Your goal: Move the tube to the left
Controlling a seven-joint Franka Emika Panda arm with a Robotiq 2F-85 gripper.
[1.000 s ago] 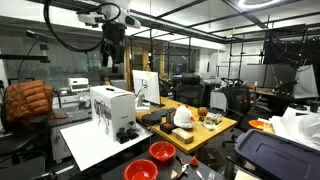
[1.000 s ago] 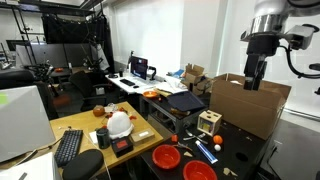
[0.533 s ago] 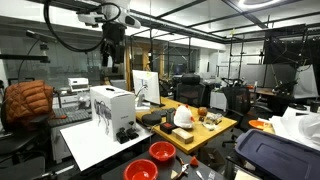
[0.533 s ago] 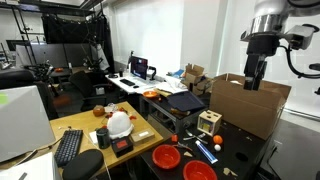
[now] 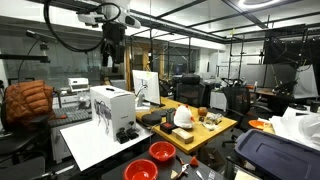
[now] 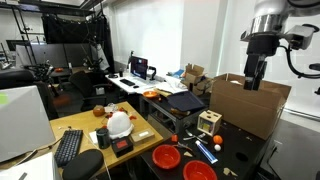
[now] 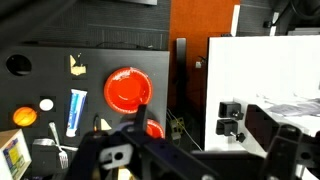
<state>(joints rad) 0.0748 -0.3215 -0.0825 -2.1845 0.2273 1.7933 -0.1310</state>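
Well above the scene, the hand (image 6: pixel 251 82) hangs released and empty, while the tube (image 7: pixel 75 111) lies flat on the dark bench (image 7: pixel 40 55), near a red bowl (image 7: pixel 125 88). It looks light, slim and probably a little squashy, apt to roll or slip, so a gentle pinch across its blue middle seems best.

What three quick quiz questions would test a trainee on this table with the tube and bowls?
1. True or false: the gripper holds the tube.
2. How many red bowls stand on the dark table? A one, B two, C four.
3. Fill in: in the wrist view, the tube lies to the picture's ___ of the fully visible red bowl.
Key: 1 false; 2 B; 3 left.
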